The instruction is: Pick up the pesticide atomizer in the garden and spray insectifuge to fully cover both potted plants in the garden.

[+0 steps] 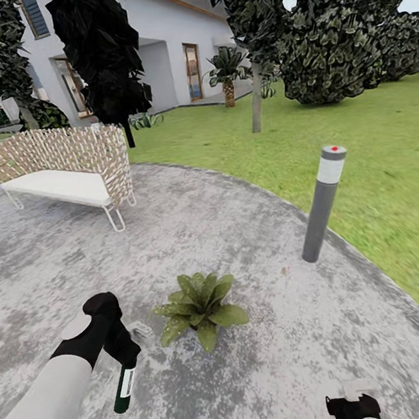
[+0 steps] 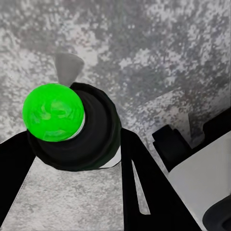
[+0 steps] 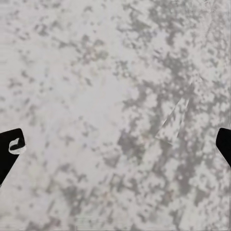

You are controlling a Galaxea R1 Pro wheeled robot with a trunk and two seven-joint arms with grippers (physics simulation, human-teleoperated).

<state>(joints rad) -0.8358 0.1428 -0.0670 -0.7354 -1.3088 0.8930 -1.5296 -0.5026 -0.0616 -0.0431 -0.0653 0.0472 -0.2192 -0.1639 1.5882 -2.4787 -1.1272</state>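
The garden spreads wide: a green lawn (image 1: 332,132) with trees and a white house beyond, ringing a grey mottled stone patio (image 1: 239,232). On the patio stands a wicker bench (image 1: 63,166) with a white cushion, well apart from the robot, and at the patio's edge a grey bollard lamp (image 1: 322,203) with a red dot on top.

Nearer, one potted plant (image 1: 200,307), a low rosette of broad pointed leaves, sits on the stone; its pot is hidden under the foliage. A second plant cannot be made out here.

The left claw (image 1: 123,355) is clenched on the pesticide atomizer (image 1: 125,388), which hangs below it just above the patio, beside the plant but not touching it. In the head view the bottle is slim, dark green, with a white label. In the left wrist view its rounded bright-green end (image 2: 53,112) sits between the black fingers (image 2: 139,178).

The bottle looks light and rigid, probably smooth plastic, so it may twist or slip under a loose grip. The surest hold seems to be around the upper body, where it is pinched now, leaving the nozzle free to face the leaves.

The right claw (image 1: 358,412) hangs low over bare stone, released, its fingertips (image 3: 10,149) wide apart.
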